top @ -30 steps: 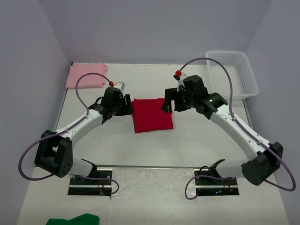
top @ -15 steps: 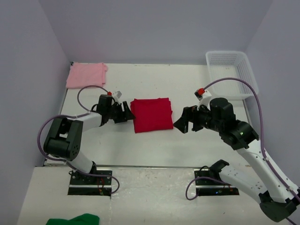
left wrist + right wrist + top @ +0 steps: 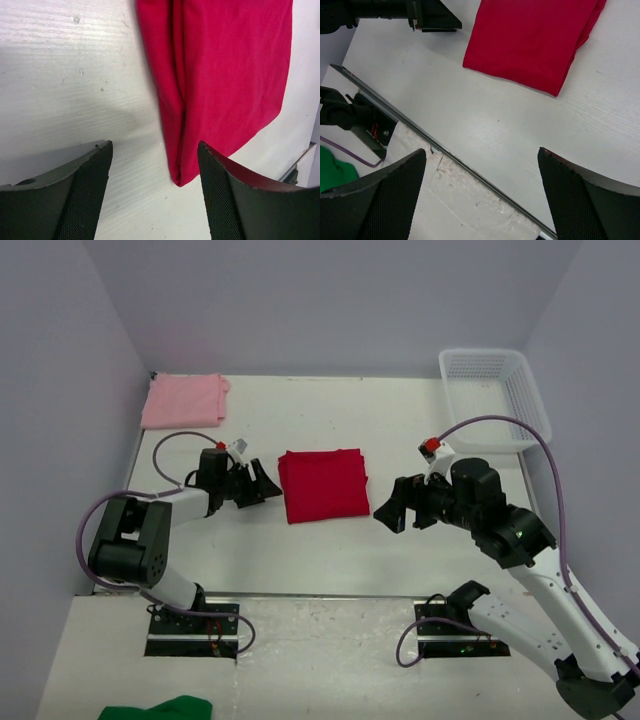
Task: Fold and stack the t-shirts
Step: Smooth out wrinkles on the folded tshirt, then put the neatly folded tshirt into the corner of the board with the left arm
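the right hand has backed off the red tee and the left has come down beside it: a second ago they were sitting at its left and right edges. Now the left hand is lying low just left of it, jaws standing well apart and gripping nothing, with bare surface and a corner of the tee showing between them in the wrist view. The right hand is hanging nearer the bases, off the tee's near-right corner, jaws spread wide, also empty. The red tee is lying folded flat mid-surface, staying put since release. The pink tee is sitting folded at the far-left corner, well apart, not moving either
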`<state>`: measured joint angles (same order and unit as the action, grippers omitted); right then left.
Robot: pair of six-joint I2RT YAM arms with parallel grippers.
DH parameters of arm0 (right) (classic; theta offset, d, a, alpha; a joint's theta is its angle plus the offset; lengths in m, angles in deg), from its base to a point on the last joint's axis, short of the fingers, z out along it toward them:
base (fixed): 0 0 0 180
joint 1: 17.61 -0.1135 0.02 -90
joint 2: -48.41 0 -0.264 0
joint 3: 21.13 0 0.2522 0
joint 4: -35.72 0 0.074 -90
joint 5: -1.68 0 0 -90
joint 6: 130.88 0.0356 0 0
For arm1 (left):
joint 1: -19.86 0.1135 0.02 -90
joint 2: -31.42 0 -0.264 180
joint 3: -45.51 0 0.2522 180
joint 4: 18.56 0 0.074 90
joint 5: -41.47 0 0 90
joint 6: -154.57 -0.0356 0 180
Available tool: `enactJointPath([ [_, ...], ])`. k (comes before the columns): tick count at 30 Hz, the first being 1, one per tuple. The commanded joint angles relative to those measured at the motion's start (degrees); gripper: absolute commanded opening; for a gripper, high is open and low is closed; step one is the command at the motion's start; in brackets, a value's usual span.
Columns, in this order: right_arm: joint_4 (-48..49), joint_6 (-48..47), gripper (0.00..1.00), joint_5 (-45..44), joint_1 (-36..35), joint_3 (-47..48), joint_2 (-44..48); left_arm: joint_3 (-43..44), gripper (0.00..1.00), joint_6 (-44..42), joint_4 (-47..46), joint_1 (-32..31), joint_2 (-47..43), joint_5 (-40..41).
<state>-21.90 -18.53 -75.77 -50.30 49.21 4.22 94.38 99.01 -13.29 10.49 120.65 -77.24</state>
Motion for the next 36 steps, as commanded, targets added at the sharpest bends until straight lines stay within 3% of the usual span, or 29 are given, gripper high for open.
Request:
enactJointPath([
  [1, 0.44, 0.68, 0.93, -0.16, -0.18, -0.06, 0.41, 0.04, 0.71, -0.68, 2.42, 0.93, -1.34, 2.69],
  [14, -0.27, 1.29, 0.93, -0.43, -0.10, 0.46, 1.38, 3.38, 0.71, 0.89, -0.82, -0.39, 6.48, 2.43],
  [30, -1.76, 2.88, 0.94, -1.22, -0.10, 0.90, 4.37, 10.50, 0.69, 7.92, -6.01, -11.82, 22.73, 5.86],
  [33, -2.02, 3.05, 0.94, -1.75, -0.18, 0.47, 5.07, 11.29, 0.46, 8.28, -6.45, -11.90, 25.89, 5.68],
  [34, -2.11, 2.96, 0.94, -1.75, -0.18, 0.38, 5.16, 11.90, 0.26, 8.28, -6.62, -11.90, 26.60, 5.42],
  [36, -2.20, 3.05, 0.94, -2.01, -0.10, 0.11, 5.25, 12.78, 0.07, 7.84, -6.71, -11.90, 28.62, 5.24],
])
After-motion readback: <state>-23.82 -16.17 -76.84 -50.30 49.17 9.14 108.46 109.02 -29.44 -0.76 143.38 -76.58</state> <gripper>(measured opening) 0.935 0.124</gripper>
